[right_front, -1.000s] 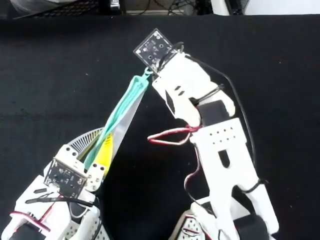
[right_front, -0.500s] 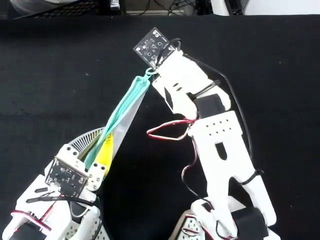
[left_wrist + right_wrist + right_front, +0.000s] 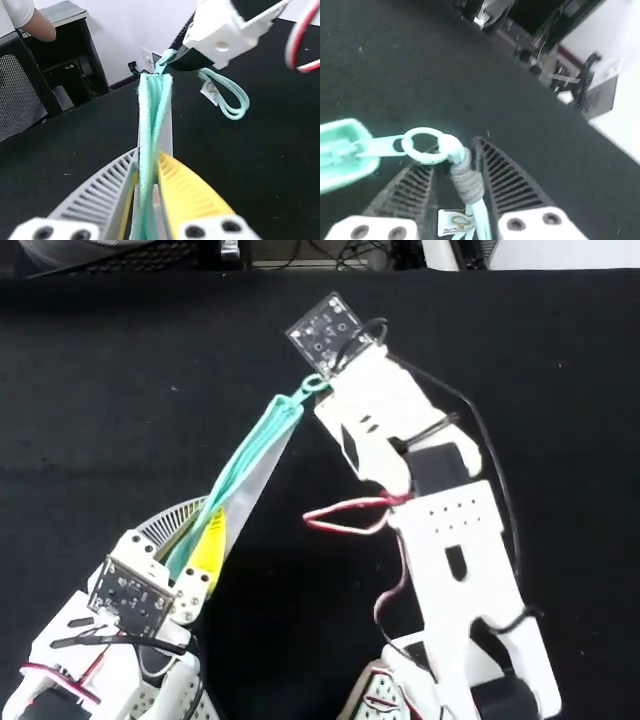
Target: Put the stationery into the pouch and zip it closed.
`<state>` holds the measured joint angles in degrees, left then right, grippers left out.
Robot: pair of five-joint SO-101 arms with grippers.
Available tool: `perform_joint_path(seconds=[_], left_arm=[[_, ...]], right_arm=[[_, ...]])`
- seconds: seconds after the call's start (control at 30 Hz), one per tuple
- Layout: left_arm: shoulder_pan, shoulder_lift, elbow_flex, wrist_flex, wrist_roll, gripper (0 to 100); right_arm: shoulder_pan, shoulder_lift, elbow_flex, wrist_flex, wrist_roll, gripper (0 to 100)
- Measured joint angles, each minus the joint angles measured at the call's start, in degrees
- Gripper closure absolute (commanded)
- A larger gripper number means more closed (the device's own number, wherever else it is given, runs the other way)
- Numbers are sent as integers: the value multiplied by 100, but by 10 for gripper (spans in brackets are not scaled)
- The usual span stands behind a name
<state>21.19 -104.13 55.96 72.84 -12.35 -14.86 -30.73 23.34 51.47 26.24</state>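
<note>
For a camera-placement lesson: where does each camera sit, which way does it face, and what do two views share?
High view: fixed above the table, looking down; both arms show.
Left wrist view: on the left arm, facing along the pouch; left gripper clamps it.
Right wrist view: on the right arm, facing the zip cord; right gripper grips it.
All share the zip cord.

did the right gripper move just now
Yes: the right gripper, holding the zipper cord, shifted rightward in the high view, away from the unmoved left gripper on the pouch.
</note>
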Motion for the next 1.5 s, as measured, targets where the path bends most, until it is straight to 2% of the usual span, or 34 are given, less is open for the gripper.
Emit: perform_joint_path(seconds=[0.1, 0.3, 0.43, 0.5, 0.57, 0.6, 0.63, 0.7, 0.9, 1.0, 1.1, 1.27, 1.5], left_arm=[[0, -9, -9, 18, 0, 972], [-9, -9, -35, 44, 0, 972], [-9, -9, -44, 62, 0, 972], [-9, -9, -44, 62, 0, 972], [-79, -9, -44, 62, 0, 972], [-185, -9, -53, 62, 0, 972], [-334, -9, -105, 70, 0, 972], [-703, -9, -273, 132, 35, 972], [-2224, 18, -1090, 149, 0, 971], [-2936, 18, -1143, -132, -97, 971], [-3279, 220, -774, -642, -369, 971], [-3323, 1011, 149, -1459, -475, 971], [-1996, 2268, 738, -2593, -519, 971]], right_arm=[[-220, -290, 0, 651, -167, 716], [-897, -809, 0, 1301, -193, 712], [-1002, -1222, 0, 1662, -193, 722], [-1002, -1459, 0, 1899, -193, 815], [-923, -1714, 35, 2119, -193, 966], [-862, -1855, 123, 2171, -193, 992], [-782, -1987, 246, 2207, -193, 958], [-589, -2233, 589, 2224, -193, 966], [105, -3138, 1960, 2013, -193, 986], [369, -3648, 2708, 1767, -193, 986], [589, -4211, 3376, 1662, -193, 986], [782, -5213, 4237, 1653, -193, 986], [1187, -6189, 5477, 1398, -193, 986]])
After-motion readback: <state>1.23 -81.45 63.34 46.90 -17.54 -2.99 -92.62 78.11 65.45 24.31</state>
